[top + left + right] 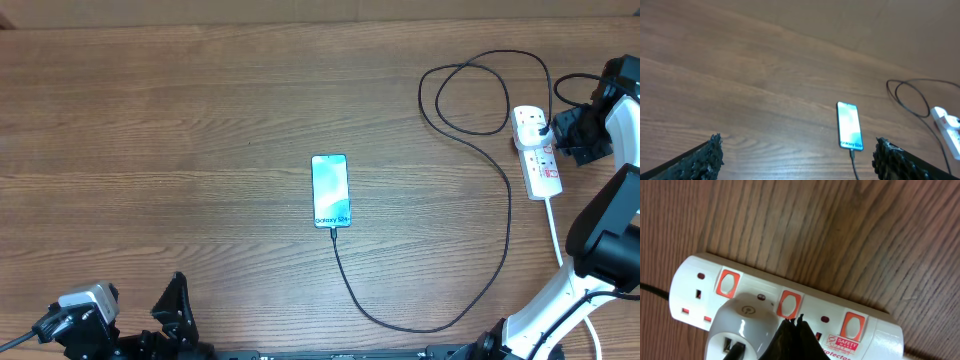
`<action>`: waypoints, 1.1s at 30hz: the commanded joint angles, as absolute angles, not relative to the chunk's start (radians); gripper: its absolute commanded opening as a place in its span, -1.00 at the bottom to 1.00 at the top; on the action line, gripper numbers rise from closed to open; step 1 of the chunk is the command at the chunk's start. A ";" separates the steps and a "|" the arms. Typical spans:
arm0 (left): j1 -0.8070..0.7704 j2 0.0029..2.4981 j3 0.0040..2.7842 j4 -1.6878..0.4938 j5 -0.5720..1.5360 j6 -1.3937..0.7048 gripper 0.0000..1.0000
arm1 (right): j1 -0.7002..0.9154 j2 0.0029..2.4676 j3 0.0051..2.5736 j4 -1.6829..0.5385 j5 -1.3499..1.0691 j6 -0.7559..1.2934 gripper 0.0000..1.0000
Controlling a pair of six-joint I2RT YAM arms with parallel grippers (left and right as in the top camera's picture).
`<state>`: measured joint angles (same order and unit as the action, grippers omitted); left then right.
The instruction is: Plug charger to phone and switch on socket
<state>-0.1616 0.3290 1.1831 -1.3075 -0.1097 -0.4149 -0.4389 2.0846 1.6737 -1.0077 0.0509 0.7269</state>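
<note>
Jaws on right pinched shut, nothing between, tips at lower edge of middle red switch [789,304] of socket [865,330], just beside white adapter [737,325]. Jaws on left spread wide, empty, high at 7 o'clock over bench [150,120]. Phone [330,190] flat mid-bench, charger [509,215] meeting its 6 o'clock end, looping round to socket at 2 o'clock

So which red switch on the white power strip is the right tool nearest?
The middle red switch of three: the closed black right tool points at its lower edge; the end switches lie off to either side.
</note>
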 commanded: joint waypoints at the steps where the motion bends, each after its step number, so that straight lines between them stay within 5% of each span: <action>1: -0.155 0.312 1.181 -1.334 -0.123 -0.419 0.99 | -0.433 2.090 1.695 -1.000 0.047 0.708 -0.92; 33: -0.155 0.312 1.181 -1.493 -0.122 -0.419 0.99 | -0.375 2.221 1.751 -1.059 0.056 0.681 -0.93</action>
<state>-0.1616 0.3290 1.1824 -1.4940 -0.1097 -0.4149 -0.4084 2.1853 1.7149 -1.0180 0.0643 0.6804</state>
